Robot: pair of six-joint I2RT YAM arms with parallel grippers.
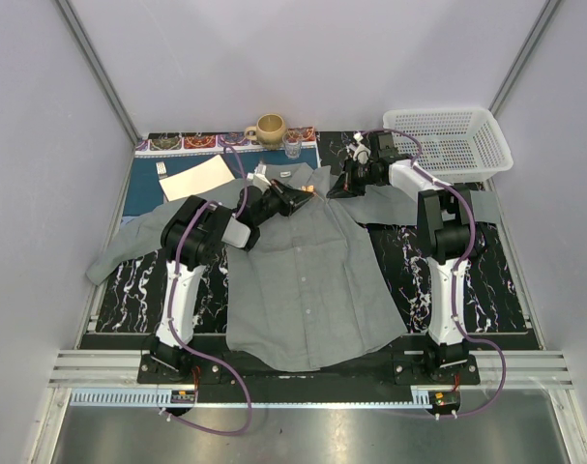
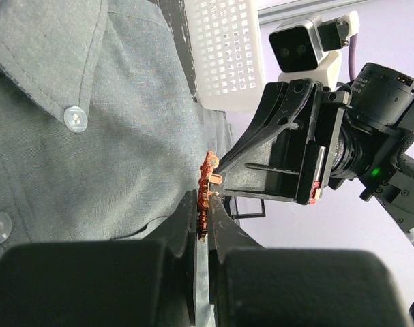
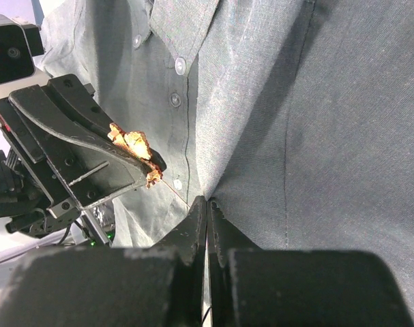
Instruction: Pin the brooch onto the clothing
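**Figure.** Nearest us, the shirt [image 1: 303, 290] lies spread face up on the table, its hem toward the arm bases and its row of buttons running away from us. Further up, over the collar [image 2: 56, 54], the two claws meet tip to tip.

The left claw [image 2: 205, 208] is clamped on the brooch [image 3: 130, 144]. The brooch stands on edge between the fingers, clear of the cloth and not yet fastened to it. The right claw [image 3: 207, 208] has its fingers pressed together just beside the brooch. A thin line runs from the brooch to its tips; this is probably the pin, though we cannot tell whether it is actually nipped.

We judge the step in hand to be bringing the open pin to a fold of the shirt that the right claw holds up. To do it well:

- We hold the left grip firm on the ornament's body so that it cannot twist.
- We let the right claw hold the raised fold of cloth steady for the pin.
- We then bring the point to the cloth at a shallow angle near the collar, catching a small fold of the top layer only.

A slip here would likely drop so small a piece into the folds.

Beyond the claws, well apart from the work, stand a mug [image 1: 270, 128] and a white basket [image 1: 486, 145].
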